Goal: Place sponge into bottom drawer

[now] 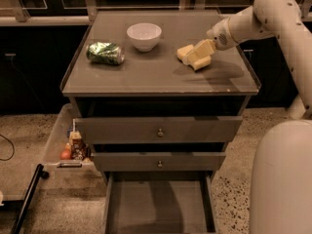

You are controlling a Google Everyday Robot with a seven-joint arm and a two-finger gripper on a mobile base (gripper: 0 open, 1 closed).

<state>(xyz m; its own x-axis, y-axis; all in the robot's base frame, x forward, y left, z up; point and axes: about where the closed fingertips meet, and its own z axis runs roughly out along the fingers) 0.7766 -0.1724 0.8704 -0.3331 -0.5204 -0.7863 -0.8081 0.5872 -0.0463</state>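
Observation:
The pale-yellow sponge [185, 52] lies on the grey cabinet top [146, 72], right of the middle. My gripper [201, 51] reaches in from the right and sits low over the sponge, covering part of it, so the sponge shows to the left of the gripper and below it. The bottom drawer [157, 204] is pulled out at the foot of the cabinet, and its flat grey floor shows with nothing in it.
A white bowl [144, 35] and a green can [105, 53] lying on its side are on the cabinet top to the left. The two upper drawers [160, 130] are slightly out. A clear bin with small items [73, 145] stands on the floor at the left. Part of my white arm [282, 179] is at the lower right.

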